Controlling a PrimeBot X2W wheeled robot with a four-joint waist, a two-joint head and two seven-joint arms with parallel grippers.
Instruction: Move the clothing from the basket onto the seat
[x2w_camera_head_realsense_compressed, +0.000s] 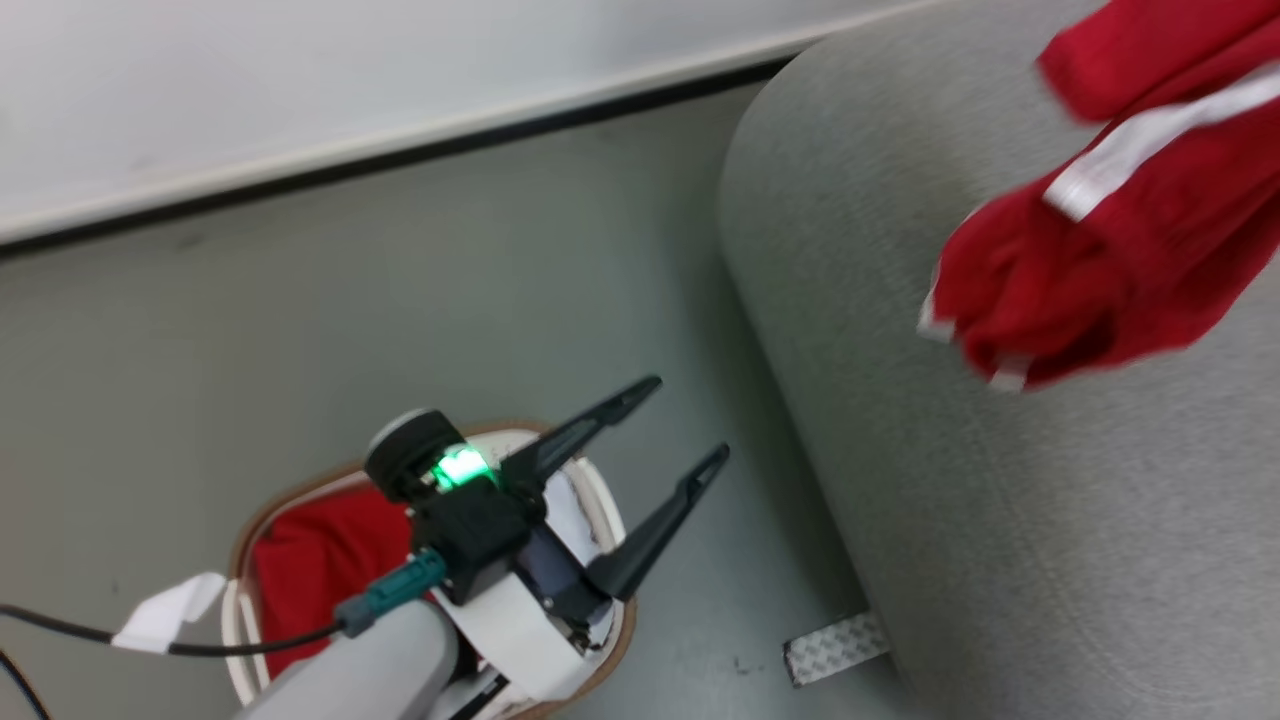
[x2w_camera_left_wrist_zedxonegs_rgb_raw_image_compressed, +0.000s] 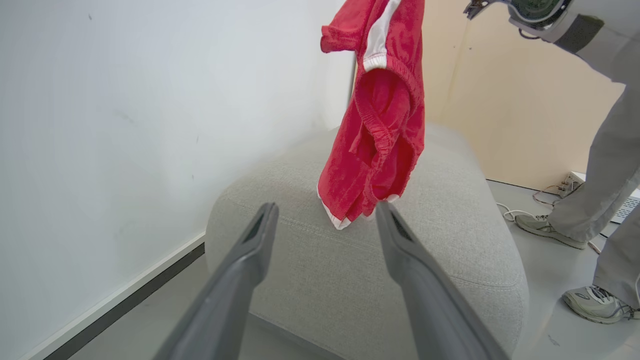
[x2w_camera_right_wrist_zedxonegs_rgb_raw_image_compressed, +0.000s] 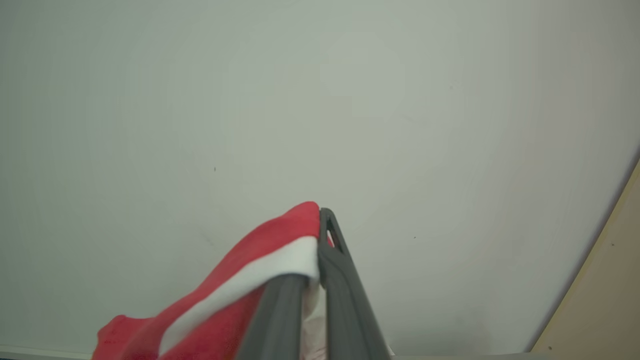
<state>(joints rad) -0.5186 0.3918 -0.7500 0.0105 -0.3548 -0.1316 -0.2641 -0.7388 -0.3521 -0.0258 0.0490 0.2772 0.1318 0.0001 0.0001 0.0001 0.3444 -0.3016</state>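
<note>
A red garment (x2w_camera_head_realsense_compressed: 1110, 250) with white trim hangs over the grey seat (x2w_camera_head_realsense_compressed: 1000, 520) at the upper right, blurred. In the right wrist view my right gripper (x2w_camera_right_wrist_zedxonegs_rgb_raw_image_compressed: 315, 250) is shut on the garment's (x2w_camera_right_wrist_zedxonegs_rgb_raw_image_compressed: 240, 280) white band. From the left wrist the same piece of clothing (x2w_camera_left_wrist_zedxonegs_rgb_raw_image_compressed: 380, 135) dangles with its lower end just above or touching the seat (x2w_camera_left_wrist_zedxonegs_rgb_raw_image_compressed: 350, 280). My left gripper (x2w_camera_head_realsense_compressed: 688, 418) stands open and empty above the basket (x2w_camera_head_realsense_compressed: 300, 490), which holds more red clothing (x2w_camera_head_realsense_compressed: 320, 570). Its open fingers (x2w_camera_left_wrist_zedxonegs_rgb_raw_image_compressed: 326, 207) point at the seat.
A white wall with a dark baseboard (x2w_camera_head_realsense_compressed: 400, 150) runs behind the basket and the seat. A grey patterned strip (x2w_camera_head_realsense_compressed: 835, 648) lies on the floor at the seat's foot. A person's legs and shoes (x2w_camera_left_wrist_zedxonegs_rgb_raw_image_compressed: 600, 190) stand beyond the seat, beside cables and a power strip (x2w_camera_left_wrist_zedxonegs_rgb_raw_image_compressed: 570, 182).
</note>
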